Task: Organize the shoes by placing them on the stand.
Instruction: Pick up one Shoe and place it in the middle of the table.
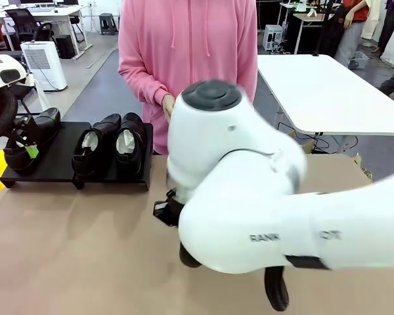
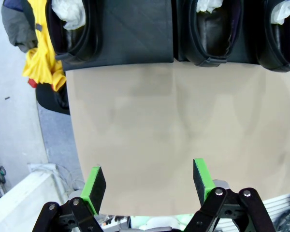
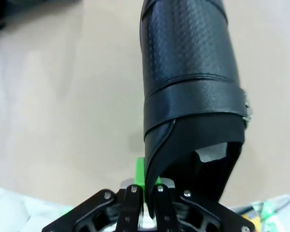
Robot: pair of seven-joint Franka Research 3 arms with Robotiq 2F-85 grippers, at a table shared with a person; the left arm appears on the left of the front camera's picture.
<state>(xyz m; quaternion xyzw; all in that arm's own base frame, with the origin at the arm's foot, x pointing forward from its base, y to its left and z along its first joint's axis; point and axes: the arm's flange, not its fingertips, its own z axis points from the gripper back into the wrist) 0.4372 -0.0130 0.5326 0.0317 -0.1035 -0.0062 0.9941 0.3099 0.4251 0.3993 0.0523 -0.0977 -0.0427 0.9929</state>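
Shoes: from my seat I count three glossy black ones on the stand (image 1: 59,164), a low matte black slab, one (image 1: 31,139) at its left end and a pair (image 1: 111,144) stuffed with crumpled white paper toward its right. My right gripper (image 3: 145,186) is clenched on the fourth shoe (image 3: 188,63), pebbled leather with a smooth strap, above the tan tabletop (image 1: 72,249). My left gripper (image 2: 149,180) hangs released, green pads apart. The arm's lettering reads "RANK" and "OT".
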